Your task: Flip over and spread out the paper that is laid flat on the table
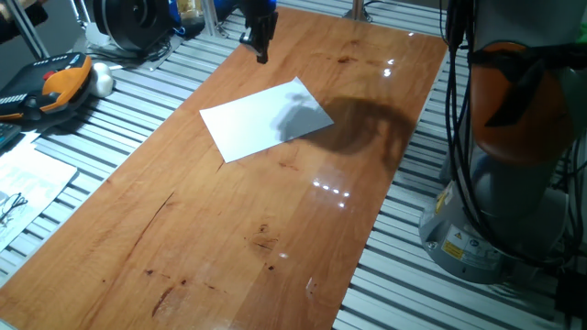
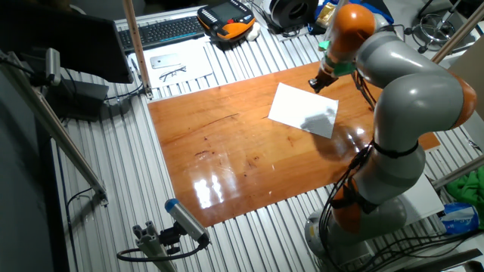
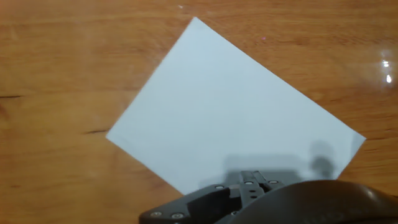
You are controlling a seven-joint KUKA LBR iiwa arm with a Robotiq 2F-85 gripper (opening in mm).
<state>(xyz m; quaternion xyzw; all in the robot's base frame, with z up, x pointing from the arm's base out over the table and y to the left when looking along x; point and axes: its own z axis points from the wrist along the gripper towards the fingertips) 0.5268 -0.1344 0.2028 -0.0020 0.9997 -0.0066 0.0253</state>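
Paper (image 3: pixel 231 109) lies flat, blank face up, on the table (image 1: pixel 229 238), below and ahead of the gripper (image 1: pixel 261 53); the fingers are closed; approach should target one paper edge, lifting it cleanly before turning.

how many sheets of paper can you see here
2: the blank white paper lying flat on the wooden table, and a printed sheet with spectacles on it on the slatted surface beside the table. Others may be hidden.

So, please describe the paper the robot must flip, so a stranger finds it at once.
Find the reddish-brown wooden table. The paper lies flat on its far half, near the gripper. It is blank white, unlike the printed sheet with spectacles on the grey slats.
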